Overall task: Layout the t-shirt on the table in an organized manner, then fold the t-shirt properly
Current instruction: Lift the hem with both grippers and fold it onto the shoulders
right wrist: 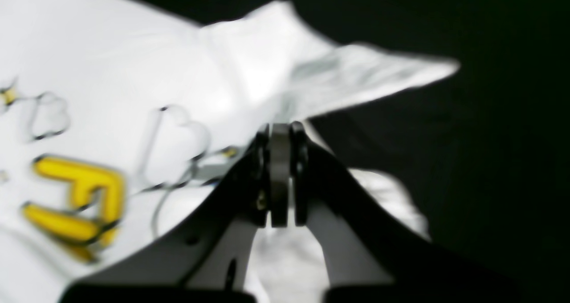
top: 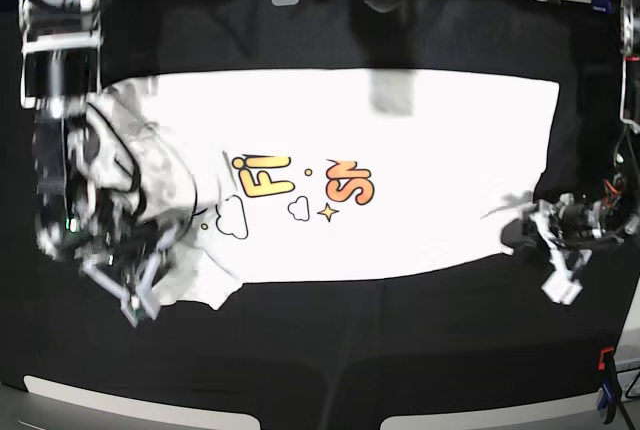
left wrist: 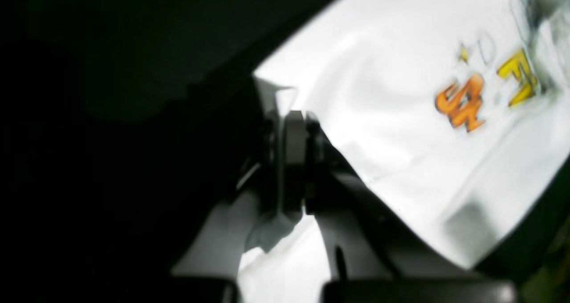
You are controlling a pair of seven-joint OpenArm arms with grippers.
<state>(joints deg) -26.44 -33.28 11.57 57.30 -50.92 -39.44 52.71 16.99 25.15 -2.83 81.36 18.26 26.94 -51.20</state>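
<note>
I have the white cotton t-shirt with its yellow and orange cartoon lettering [top: 340, 175] stretched print-up across the middle of the base view, on the wide table of wrinkled black cloth [top: 330, 350]. The hem sits toward the right of the frame, and the shoulder and sleeve end is bunched at the left.

My left gripper [left wrist: 291, 129] is at the right of the base view. Its jaws are pressed together on the shirt's lower corner, where the wrist view shows white cloth caught between the pads. My right gripper [right wrist: 279, 136] is at the lower left of the base view, pinching a fold near the sleeve, with the yellow letter just beside it in its wrist view.

I read this two-ended hold as a way to keep the body taut, so the near side can be folded over. The right half looks smooth. The left end is crumpled, but I judge the folding under way, and the near edge goes over the shirt next.
</note>
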